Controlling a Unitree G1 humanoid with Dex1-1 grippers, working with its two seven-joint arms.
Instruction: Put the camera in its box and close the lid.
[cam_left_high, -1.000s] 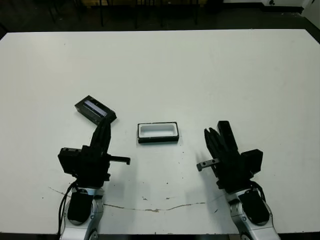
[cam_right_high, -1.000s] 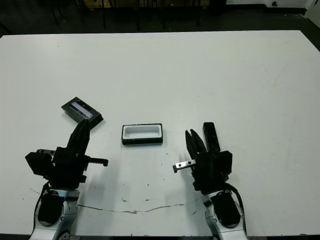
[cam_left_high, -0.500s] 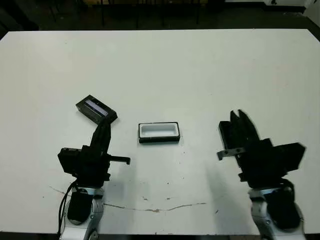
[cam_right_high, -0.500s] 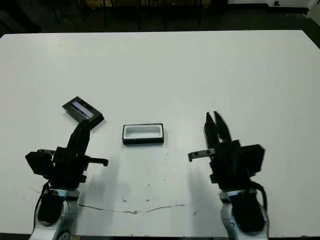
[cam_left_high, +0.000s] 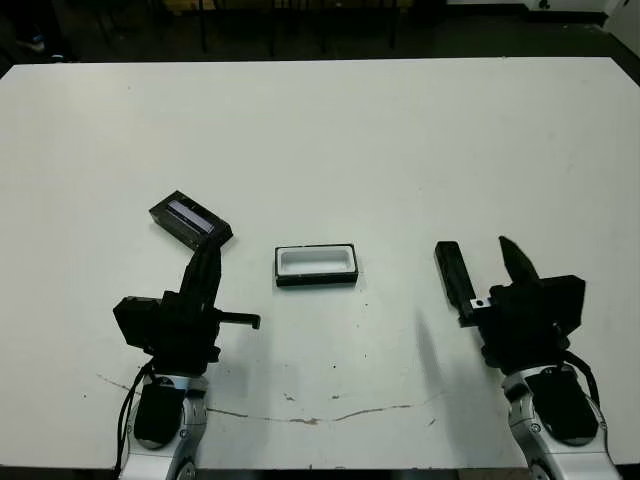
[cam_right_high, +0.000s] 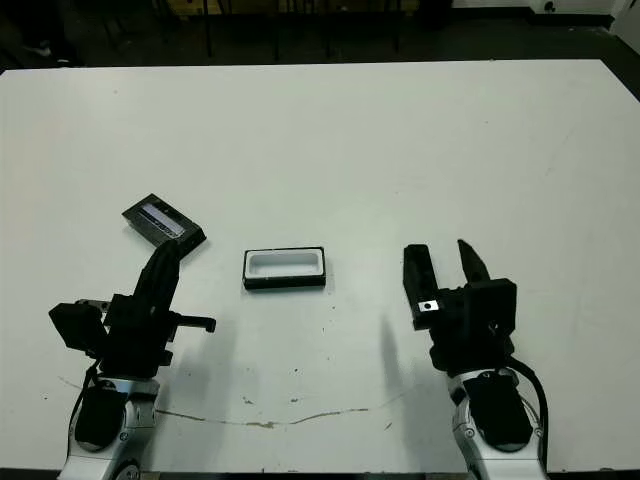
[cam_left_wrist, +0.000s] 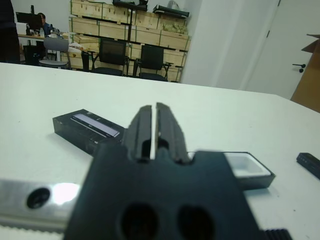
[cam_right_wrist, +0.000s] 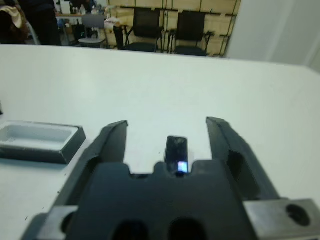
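We see a broad white desk (cam_left_high: 400, 130) from above, with both robot arms reaching in from its near edge.

Near the middle of the desk, toward the near edge, sits the small shallow black box with a white inner lining (cam_left_high: 316, 265), open and empty. Toward the left edge lies the flat black lid with a pale grey strip along its top (cam_left_high: 190, 219), angled and apart from the box. The strip carries no writing that we can read.

The left end effector (cam_left_high: 209, 262) has its two black fingers pressed together, clenched on nothing, its tips just beside the near corner of the lid.

The right end effector (cam_right_wrist: 167, 131) is spread wide, released. In the right wrist view the slim black bar-shaped camera (cam_right_wrist: 176, 150) lies on the desk between the two fingers, touched by neither, with a small bluish glint on its near end. In the head views we cannot pick the camera out with confidence among the dark finger shapes.

No brand or label is legible anywhere. A thin brownish crack runs along the desk surface by the near edge. The arms are cut off by the picture edge.
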